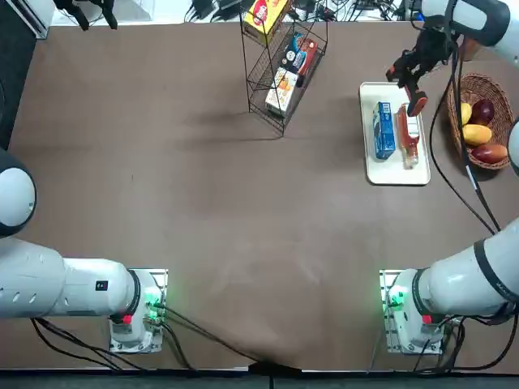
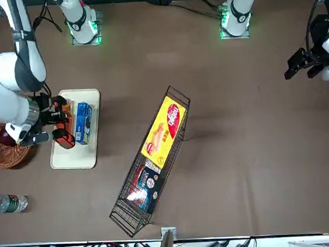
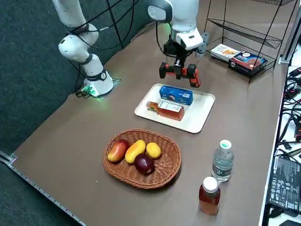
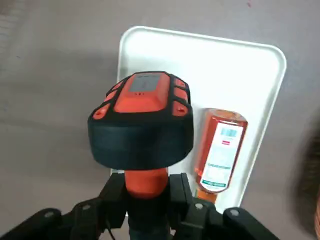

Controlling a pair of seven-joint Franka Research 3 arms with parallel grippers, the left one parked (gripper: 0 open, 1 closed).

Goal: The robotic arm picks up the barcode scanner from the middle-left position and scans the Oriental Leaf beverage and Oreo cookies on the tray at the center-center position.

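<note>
Seen from overhead, a wire rack (image 1: 284,69) of boxed goods leans at the far middle of the brown table (image 1: 186,203), well to the left of the action. Further right, the white tray (image 1: 395,173) holds the Oreo cookies (image 1: 383,130) and, just beside them on the right, the Oriental Leaf beverage (image 1: 408,139), both lying flat and parallel. Above the tray's far end, the right gripper (image 1: 408,73) hangs off the table, its two fingers clamped on the orange handle of the barcode scanner (image 1: 415,99), as the wrist camera shows plainly (image 4: 147,192). From that camera the scanner's broad black-and-orange head (image 4: 142,120) sits over the tray, with the bottle's white label (image 4: 222,155) in sight beside it. At the far right of the table rests a wicker basket (image 1: 495,93) of fruit, near the tray but apart from it.
</note>
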